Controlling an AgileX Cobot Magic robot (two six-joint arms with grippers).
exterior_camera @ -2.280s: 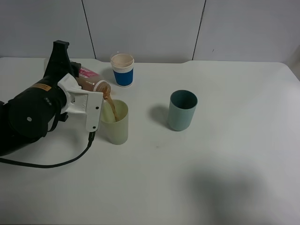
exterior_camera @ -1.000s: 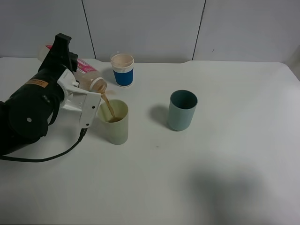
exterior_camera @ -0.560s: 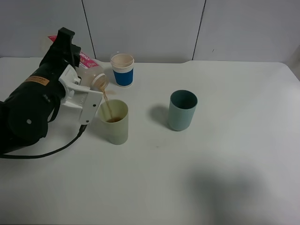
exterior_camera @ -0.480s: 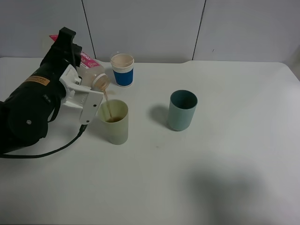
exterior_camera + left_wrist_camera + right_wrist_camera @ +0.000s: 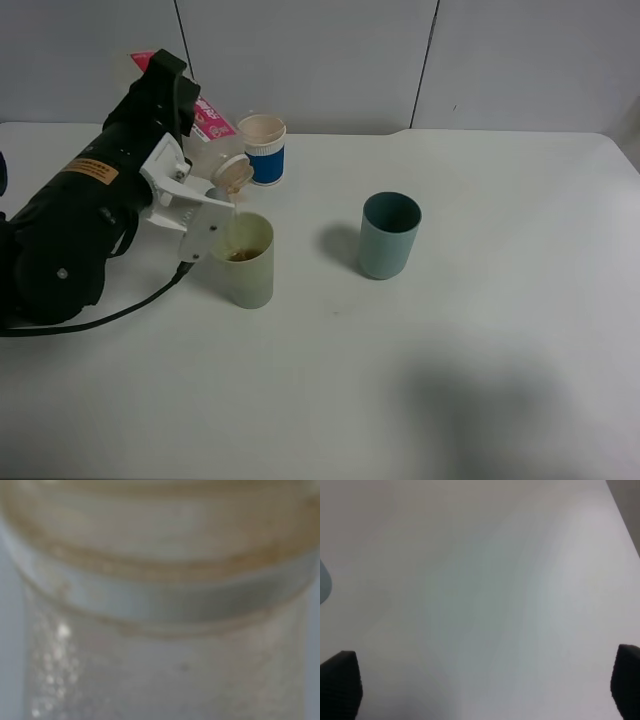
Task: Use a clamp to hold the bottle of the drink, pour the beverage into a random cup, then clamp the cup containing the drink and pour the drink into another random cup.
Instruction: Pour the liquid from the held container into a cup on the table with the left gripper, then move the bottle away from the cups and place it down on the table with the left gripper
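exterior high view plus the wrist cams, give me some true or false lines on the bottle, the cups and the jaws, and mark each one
1. The bottle is tilted with its mouth above the yellow-green cup. True.
2. The teal cup holds the brown drink. False: no liquid shows in it; the drink lies in the yellow-green cup.
3. The blue cup with the white rim stands behind the yellow-green cup, nearer the wall. True.
4. The right jaws are shut on the teal cup. False: they stand wide open over the table, holding nothing.
5. The left jaws hold the bottle. True.
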